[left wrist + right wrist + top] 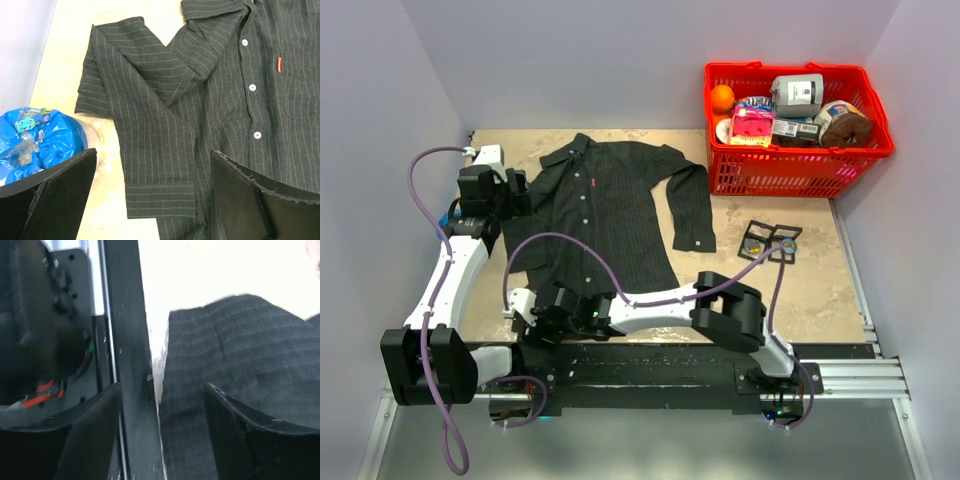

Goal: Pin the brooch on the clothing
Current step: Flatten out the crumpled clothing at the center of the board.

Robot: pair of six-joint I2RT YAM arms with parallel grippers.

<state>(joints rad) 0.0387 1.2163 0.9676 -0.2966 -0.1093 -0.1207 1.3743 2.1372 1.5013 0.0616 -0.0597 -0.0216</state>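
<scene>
The clothing, a dark pinstriped shirt [605, 215], lies flat on the table with its collar at the far side. The left wrist view shows its folded sleeve and cuff [160, 195], pale buttons and red tag [279, 65]. My left gripper [517, 190] is open and empty over that sleeve [155, 200]. My right gripper [518, 308] is open and empty at the shirt's near hem [250, 355], by the table's near edge [162, 440]. Small dark flat pieces [770, 241] lie right of the shirt. I cannot tell if one is the brooch.
A red basket [790, 172] full of assorted goods stands at the back right. A blue plastic bag [35, 135] sits left of the shirt's sleeve. A black rail [127, 365] runs along the table's near edge beside my right gripper. Walls close in on three sides.
</scene>
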